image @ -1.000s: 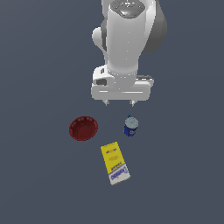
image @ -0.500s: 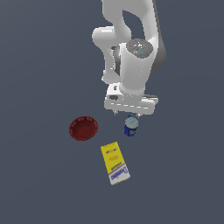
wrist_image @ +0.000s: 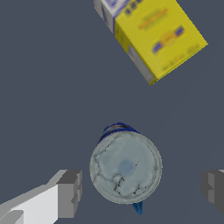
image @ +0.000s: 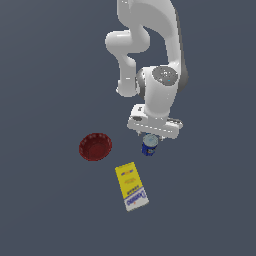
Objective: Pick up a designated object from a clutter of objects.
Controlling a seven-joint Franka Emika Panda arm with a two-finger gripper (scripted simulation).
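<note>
The blue can [wrist_image: 125,168] stands upright on the desk [image: 45,70], between the wide-spread fingers [wrist_image: 70,194], touching neither pad. The yellow-and-white box [wrist_image: 151,35] lies flat just beyond the fingers. The dark red bowl [image: 95,146] sits well apart from them.

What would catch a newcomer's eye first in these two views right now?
The white arm, bent down from the top of the exterior view, with its open pincer right above the small blue can, one finger on each side of its pale top and not touching. Next, the yellow-and-white box lying flat nearer the camera, and the dark red bowl toward the exterior view's left.
</note>
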